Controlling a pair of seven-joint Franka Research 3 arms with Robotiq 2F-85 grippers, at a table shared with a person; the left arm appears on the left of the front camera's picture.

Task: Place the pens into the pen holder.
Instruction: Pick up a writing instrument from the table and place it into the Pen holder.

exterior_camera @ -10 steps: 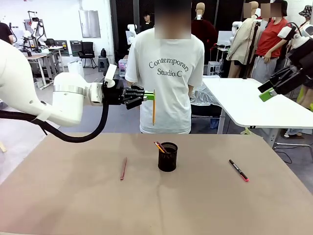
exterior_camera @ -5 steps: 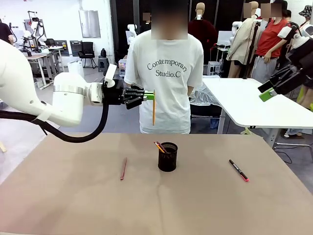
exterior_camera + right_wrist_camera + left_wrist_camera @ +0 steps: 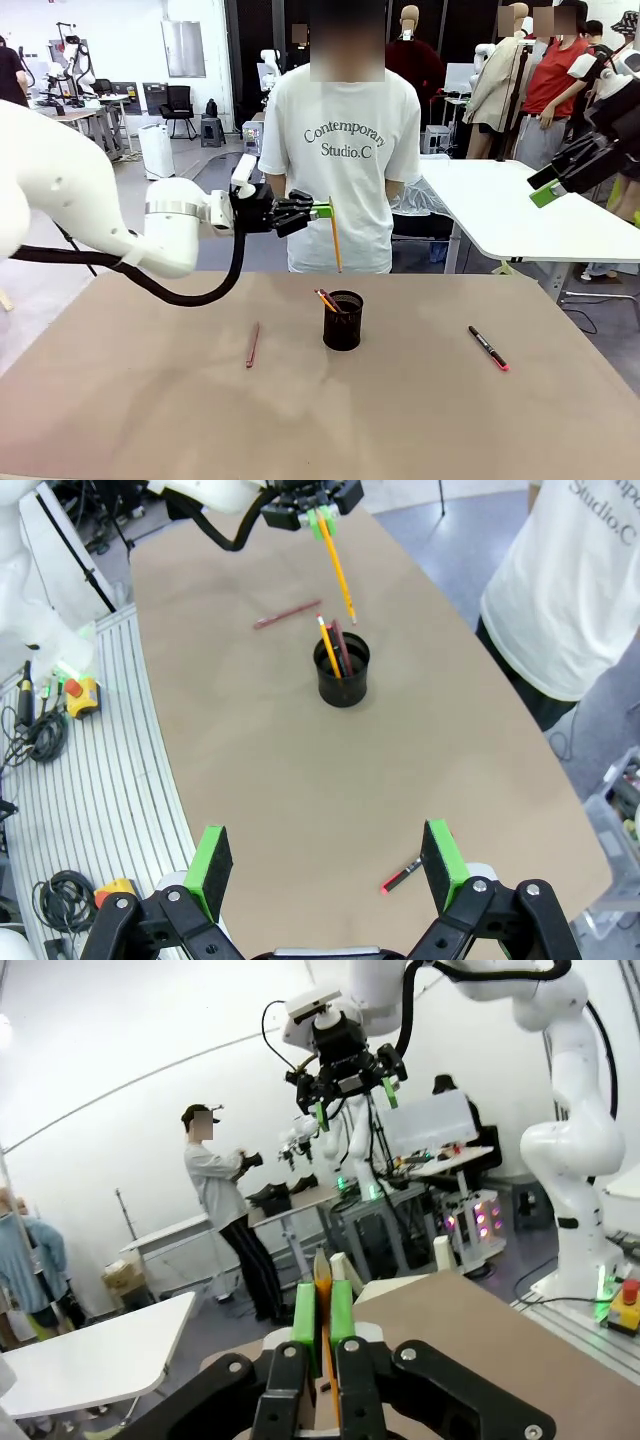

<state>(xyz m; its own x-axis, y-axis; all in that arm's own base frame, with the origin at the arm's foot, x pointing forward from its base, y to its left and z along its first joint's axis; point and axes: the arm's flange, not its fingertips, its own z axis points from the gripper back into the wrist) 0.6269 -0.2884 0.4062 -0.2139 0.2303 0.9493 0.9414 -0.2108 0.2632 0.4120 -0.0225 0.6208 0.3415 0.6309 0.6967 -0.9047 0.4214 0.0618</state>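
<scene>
Left wrist view: pencil mostly hidden between clamped left fingers.

Front view faces person across table; right wrist looks down on same pen holder

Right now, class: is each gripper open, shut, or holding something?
The left gripper is shut on the yellow-orange pencil.
The right gripper is open, holding nothing.
</scene>
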